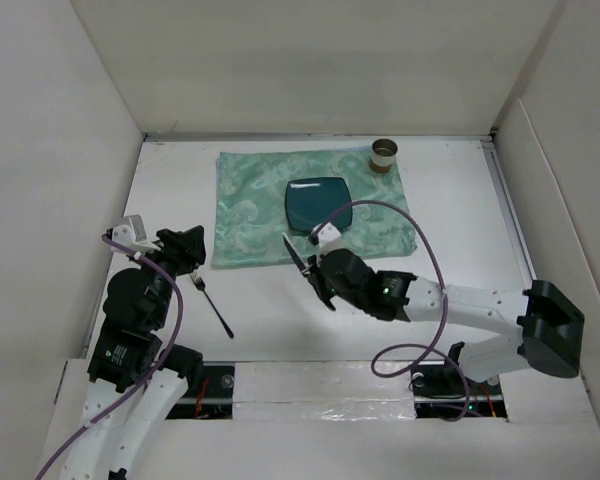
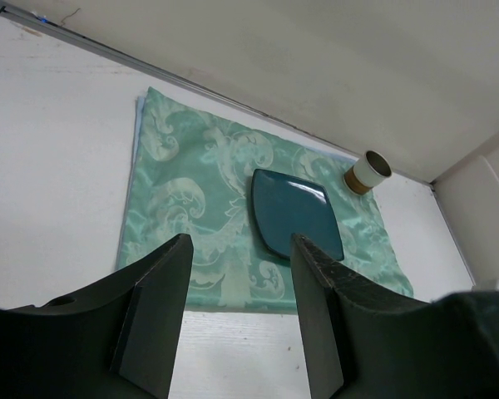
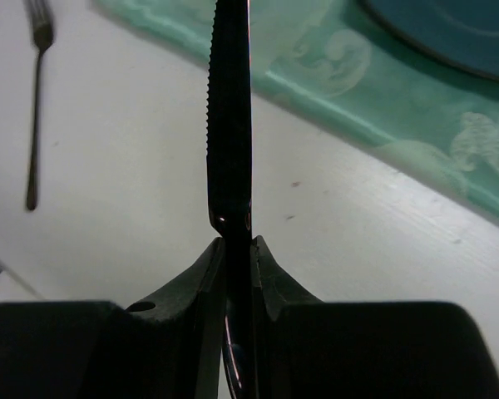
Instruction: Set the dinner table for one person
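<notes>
- The white tabletop (image 1: 470,215) takes up pretty much the whole floor of the white-walled box. It runs from the arm bases at the near edge out to the far wall.
- On its far half we've got a mint-green mat (image 1: 245,205), with a dark teal squarish plate (image 1: 320,203) sitting on the mat's middle.
- A small cup (image 1: 384,155) stands at the mat's far right corner. We can't tell if it's on the cloth or just off it.
- A fork (image 1: 212,303) lies on bare tabletop near the mat's near left corner, tines toward the mat.
- The right pincer (image 3: 237,249) is clamped on a serrated knife (image 3: 230,125), blade sticking out toward the mat's near edge.
- The left pincer (image 2: 240,241) hangs half open with nothing in it, just left of the fork's tines.
</notes>
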`<state>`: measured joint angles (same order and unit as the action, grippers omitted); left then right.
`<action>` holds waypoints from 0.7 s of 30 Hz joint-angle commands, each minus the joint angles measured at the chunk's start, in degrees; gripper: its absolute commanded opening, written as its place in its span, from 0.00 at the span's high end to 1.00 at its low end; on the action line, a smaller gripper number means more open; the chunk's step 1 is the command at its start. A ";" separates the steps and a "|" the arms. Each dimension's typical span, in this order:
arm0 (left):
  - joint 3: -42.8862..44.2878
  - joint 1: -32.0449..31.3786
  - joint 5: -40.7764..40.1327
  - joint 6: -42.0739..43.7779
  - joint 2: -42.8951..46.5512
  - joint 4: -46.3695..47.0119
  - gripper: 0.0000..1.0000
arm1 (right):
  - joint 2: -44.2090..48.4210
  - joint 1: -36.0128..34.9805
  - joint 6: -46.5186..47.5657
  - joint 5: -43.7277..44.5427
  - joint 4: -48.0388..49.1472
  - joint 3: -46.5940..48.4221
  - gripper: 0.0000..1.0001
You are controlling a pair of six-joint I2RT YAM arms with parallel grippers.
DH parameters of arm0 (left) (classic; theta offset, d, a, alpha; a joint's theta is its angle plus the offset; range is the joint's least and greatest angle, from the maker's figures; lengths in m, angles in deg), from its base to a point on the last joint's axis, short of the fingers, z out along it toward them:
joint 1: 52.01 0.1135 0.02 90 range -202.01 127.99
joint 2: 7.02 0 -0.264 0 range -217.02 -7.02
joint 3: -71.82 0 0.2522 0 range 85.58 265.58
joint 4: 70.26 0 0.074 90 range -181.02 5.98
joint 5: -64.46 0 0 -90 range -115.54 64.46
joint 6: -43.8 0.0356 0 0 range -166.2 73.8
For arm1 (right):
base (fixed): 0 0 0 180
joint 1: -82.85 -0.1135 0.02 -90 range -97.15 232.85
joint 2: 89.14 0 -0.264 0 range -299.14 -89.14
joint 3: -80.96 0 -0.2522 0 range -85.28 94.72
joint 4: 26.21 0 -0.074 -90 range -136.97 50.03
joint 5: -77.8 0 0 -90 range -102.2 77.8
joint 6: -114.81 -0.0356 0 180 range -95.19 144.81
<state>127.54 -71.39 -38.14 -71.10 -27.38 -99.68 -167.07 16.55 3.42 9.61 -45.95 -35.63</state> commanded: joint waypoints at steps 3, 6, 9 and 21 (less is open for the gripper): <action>-0.30 0.30 0.30 0.82 -0.29 2.39 0.53 | 0.15 11.52 4.24 0.26 3.42 2.90 1.00; -0.38 0.30 0.03 0.82 0.06 2.56 0.53 | -3.36 21.10 5.56 -1.66 5.36 4.22 1.00; -0.38 0.30 -0.06 0.82 0.06 2.48 0.53 | -7.40 29.11 6.97 -3.78 8.44 6.68 1.00; -0.38 0.30 0.64 0.91 0.23 2.48 0.53 | -27.86 44.41 10.66 -11.78 6.24 23.54 1.00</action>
<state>127.54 -71.39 -37.97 -70.91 -27.40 -99.68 -192.22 59.63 11.86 0.43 -41.93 -17.75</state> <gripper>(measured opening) 0.468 0.197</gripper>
